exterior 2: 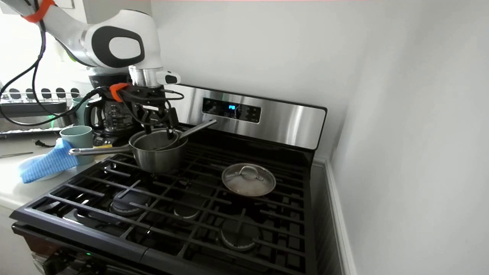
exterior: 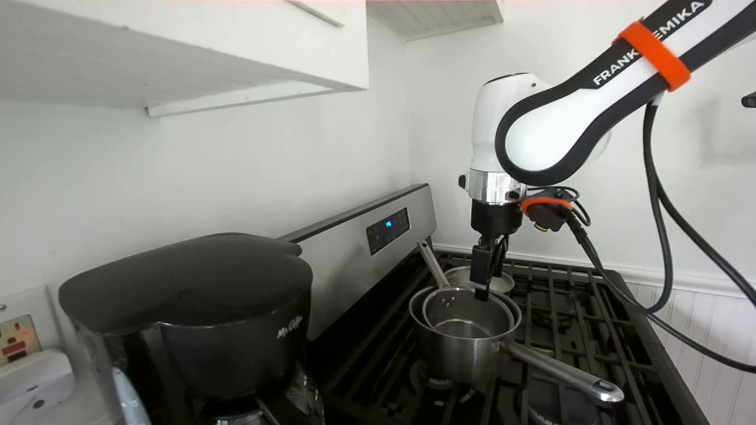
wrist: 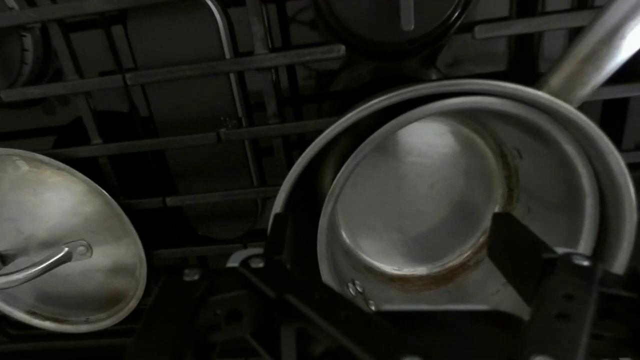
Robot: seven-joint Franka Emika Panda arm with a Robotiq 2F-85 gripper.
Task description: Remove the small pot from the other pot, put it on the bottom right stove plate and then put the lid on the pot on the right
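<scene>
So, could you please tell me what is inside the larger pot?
The small pot, tilted, its handle sticking out of the larger pot. Anything under the small pot is hidden from view.

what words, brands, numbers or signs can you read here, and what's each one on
"FRANK": on the white-and-black robot arm, cut off by a bright orange band.
"EMIKA": same arm, past that band.
"Mr. Coffee": on the black plastic coffee maker.
Black rectangular control panel: blue characters, too blurred to read; other marks too small.

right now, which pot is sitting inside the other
The small pot, its handle pointing toward the back panel; the big pot surrounds it and stands on the grates.
</scene>
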